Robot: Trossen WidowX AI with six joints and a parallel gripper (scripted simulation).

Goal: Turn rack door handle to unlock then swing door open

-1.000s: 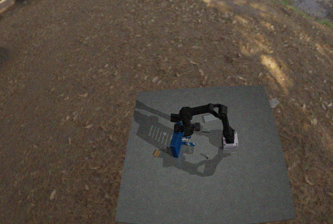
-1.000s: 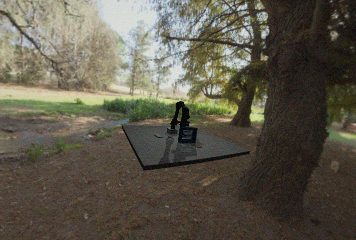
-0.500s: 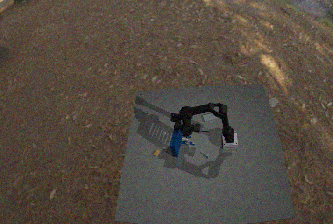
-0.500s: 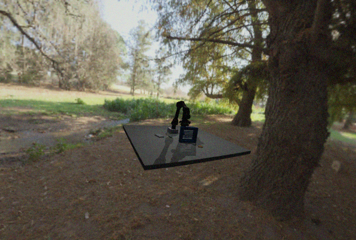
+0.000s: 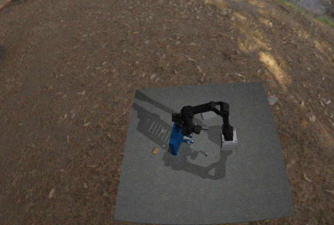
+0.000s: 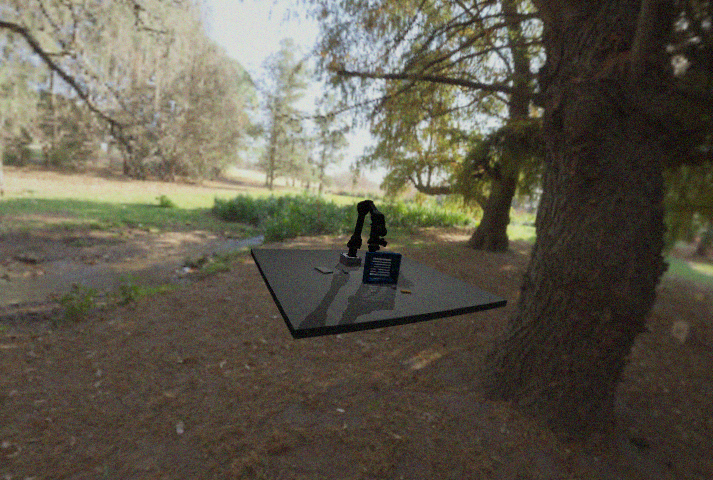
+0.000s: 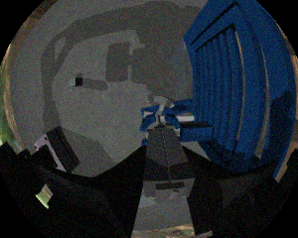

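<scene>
The blue rack stands upright on the table. Its slatted door is at the right of the wrist view and looks in line with the frame; a small gap cannot be ruled out. The grey upright handle rises towards the wrist camera, with blue and white latch parts at its foot. My gripper is shut on the handle, one dark finger on each side. In the top view, the arm hides the fingertips and upper handle. How far the handle is turned is hard to tell.
An orange block lies behind the rack. A pale flat box lies on the arm's other side. A small dark-ended block shows in the wrist view. The arm's pale base stands opposite the rack.
</scene>
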